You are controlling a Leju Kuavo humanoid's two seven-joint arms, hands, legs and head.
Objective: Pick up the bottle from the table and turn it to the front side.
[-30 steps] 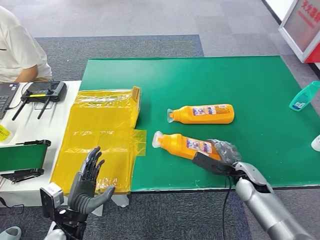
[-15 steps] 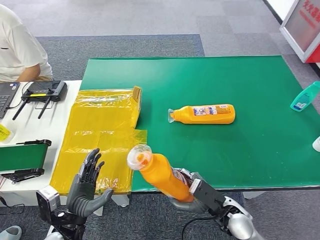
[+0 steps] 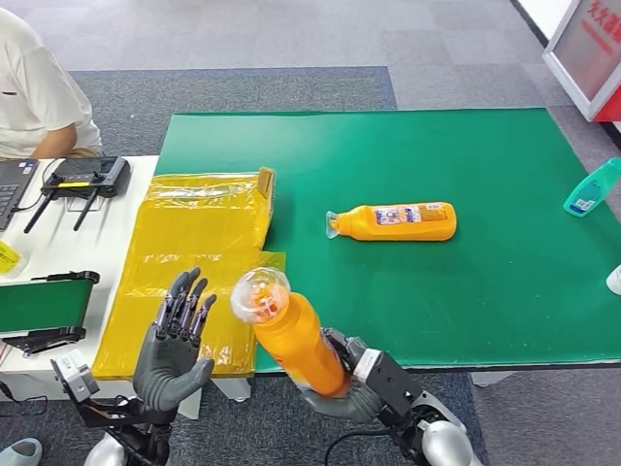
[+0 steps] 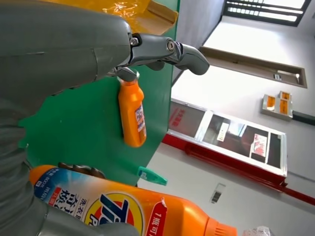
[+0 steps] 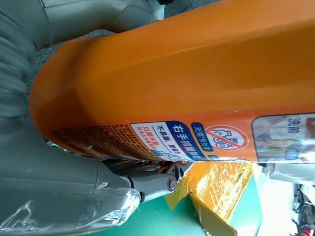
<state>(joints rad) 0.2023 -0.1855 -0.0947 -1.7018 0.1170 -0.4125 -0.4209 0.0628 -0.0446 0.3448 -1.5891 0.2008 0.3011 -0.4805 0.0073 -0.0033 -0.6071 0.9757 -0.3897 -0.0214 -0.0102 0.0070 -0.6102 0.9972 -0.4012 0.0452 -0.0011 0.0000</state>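
- Head view: bright, even overhead light; colours saturated; sharp across the green worktop (image 3: 512,291).
- Shadows soft and short; a thin one lies under the lying bottle (image 3: 395,221).
- Yellow plastic sheet (image 3: 198,252) shows patchy sheen and glare along its creases.
- Clear cap of the held bottle (image 3: 293,340) catches highlights.
- Left wrist view: the far wall is overexposed, nearly white; the near grey cover is soft.
- Right wrist view: close range, label print legible, edges blurred.
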